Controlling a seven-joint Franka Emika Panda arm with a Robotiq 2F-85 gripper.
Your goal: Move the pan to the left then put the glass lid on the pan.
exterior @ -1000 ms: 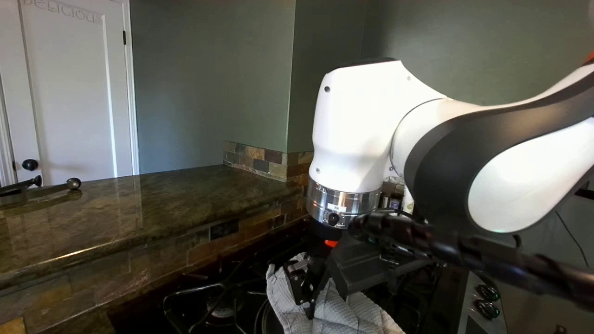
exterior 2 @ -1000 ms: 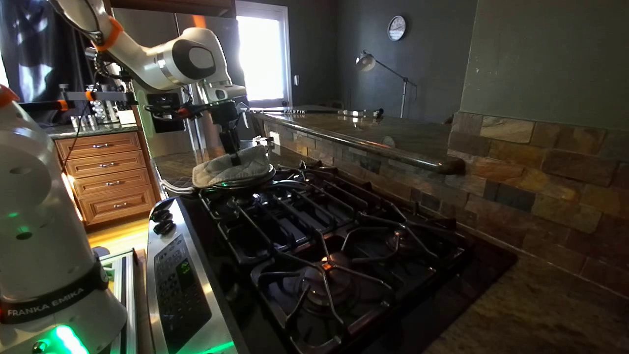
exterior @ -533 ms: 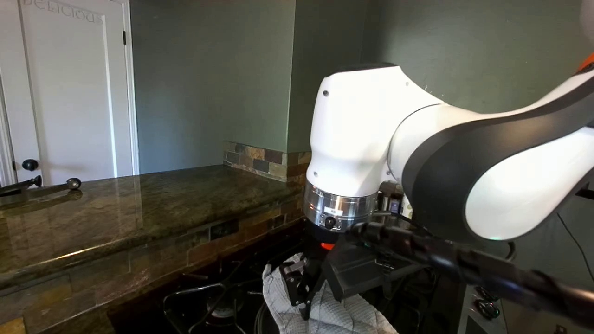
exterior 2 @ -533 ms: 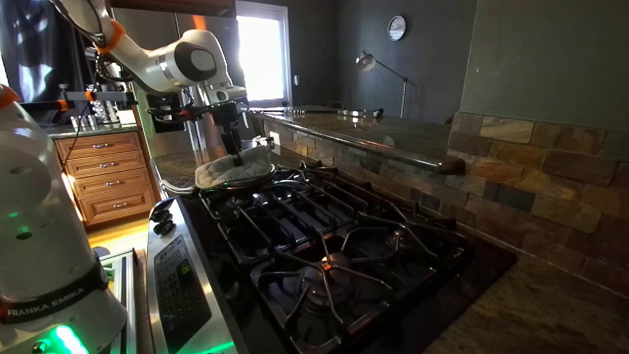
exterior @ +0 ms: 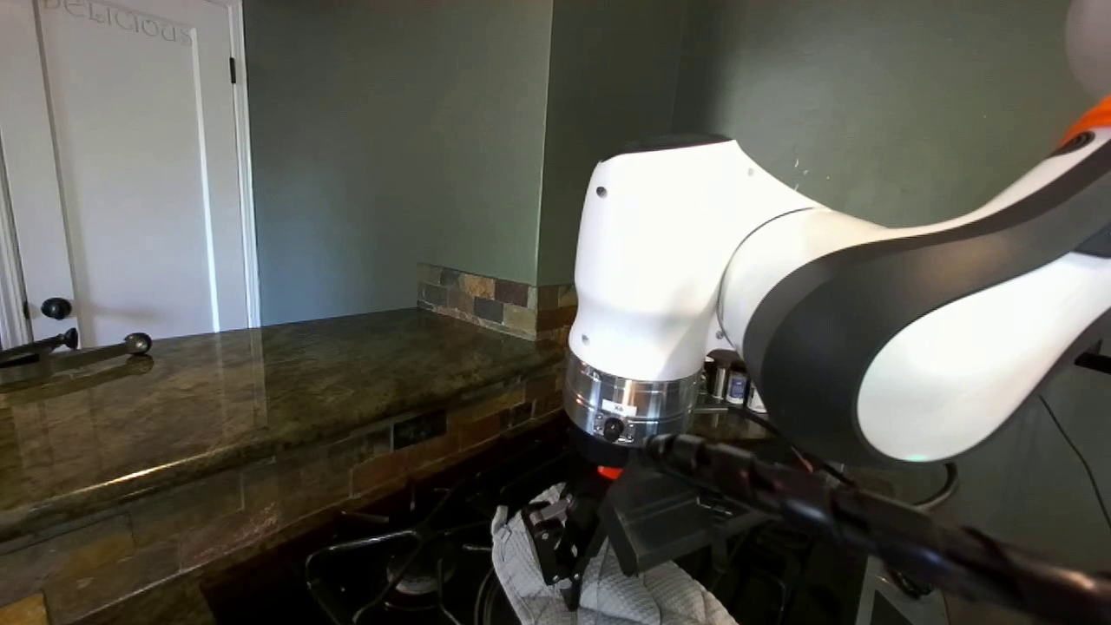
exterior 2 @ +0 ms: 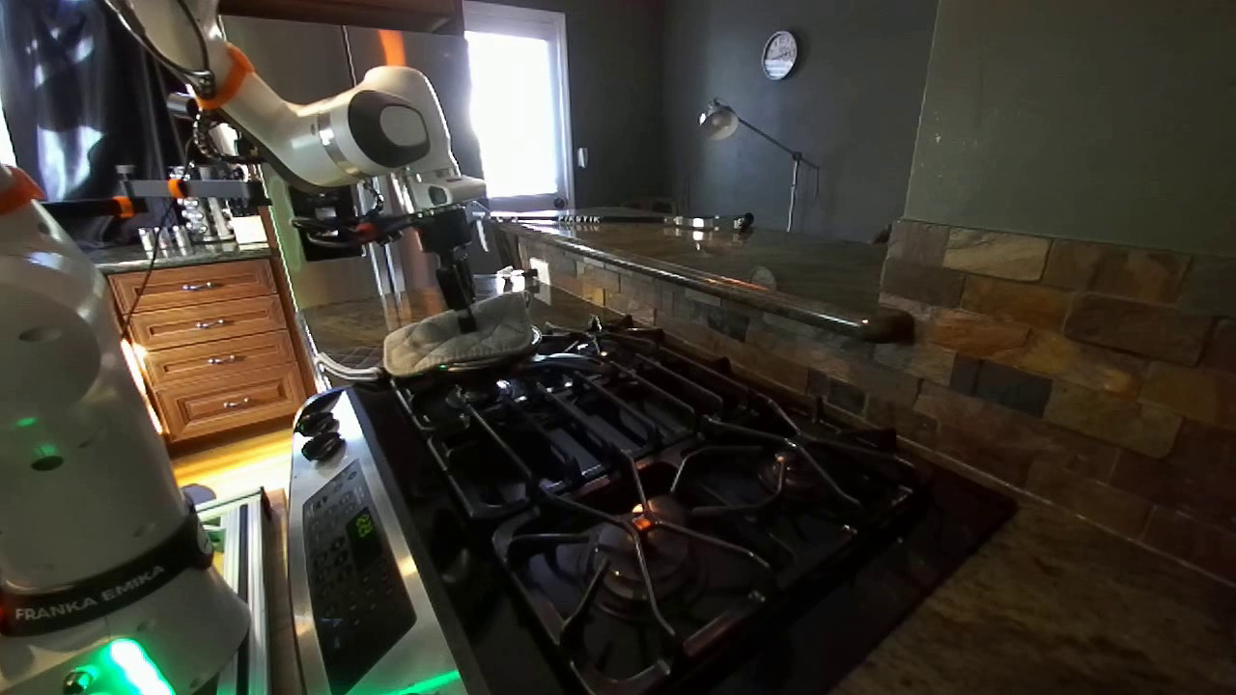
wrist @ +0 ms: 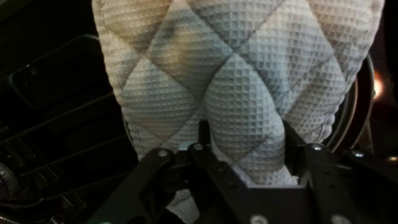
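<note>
"What have the fingers (wrist: 204, 133) got hold of?"

"The cloth (wrist: 236, 81), pale and quilted in diamonds. In the wrist view a raised bulge of it fills the gap, touching them on both sides, so they are clamped on it."

"And the pan (wrist: 347, 120)?"

"Right under the cloth, mostly covered. Curved metal edges show along one side, and I can't tell whether they all belong to the pan. The rest beneath is hidden."

"Where on the stove (exterior 2: 618, 463) is that?"

"At its far end in an exterior view. The cloth lies across the top of the pan there, and the fingers point down into it from above."

"And around it?"

"Tiles (exterior 2: 1024, 347) run along the back, up to a raised ledge (exterior 2: 821, 275). On the opposite side the panel (exterior 2: 333, 579) shows green digits, and in an exterior view a few jars (exterior: 738, 386) stand beyond the arm (exterior: 647, 260)."
</note>
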